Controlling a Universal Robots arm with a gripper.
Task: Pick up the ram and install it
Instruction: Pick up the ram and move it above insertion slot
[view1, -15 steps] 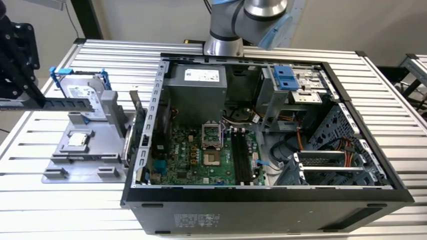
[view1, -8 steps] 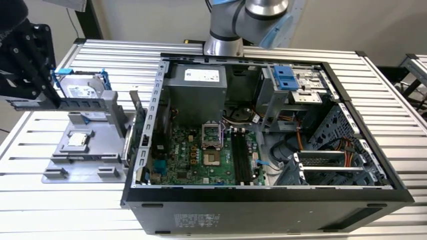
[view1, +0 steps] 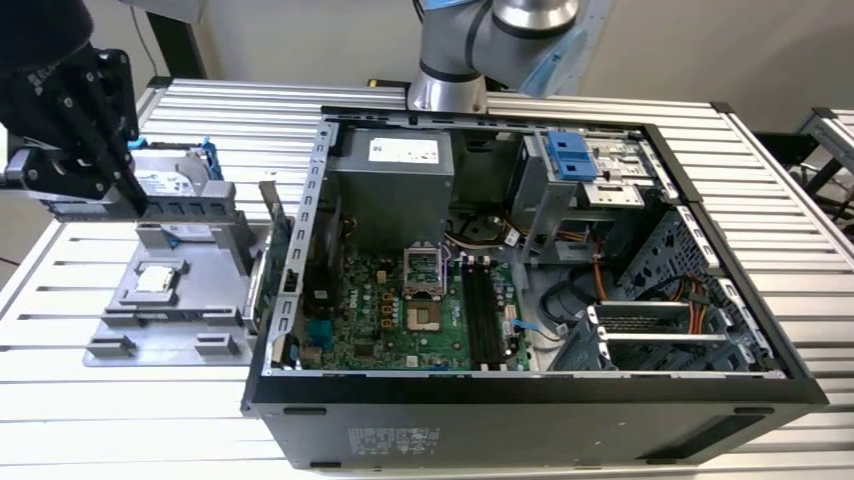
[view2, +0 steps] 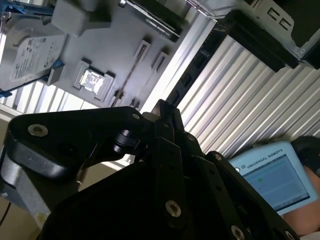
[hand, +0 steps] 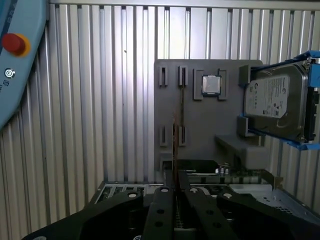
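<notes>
The ram (hand: 177, 117) is held in my gripper above a grey holder tray (hand: 200, 125), seen as a thin dark line. In the second wrist view the ram (view2: 131, 75) shows beside the same tray (view2: 115, 45). My gripper (hand: 176, 187) hangs above the tray's case-side end, holding the stick. Its black fingers (view2: 166, 112) are shut together with the ram between them. In the exterior view the gripper (view1: 131, 200) sits over the tray (view1: 174, 300), at the exterior view's left of the open computer case (view1: 534, 380). Long black memory slots (view1: 483, 315) lie on the motherboard.
A silver hard drive (hand: 275, 100) with blue rails leans on the tray's far side, and a processor chip (hand: 211, 85) lies flat beside it. A card with a metal bracket (view1: 271, 215) stands between the tray and the case. A blue teach pendant (view2: 270, 175) lies on the ribbed table (hand: 100, 100).
</notes>
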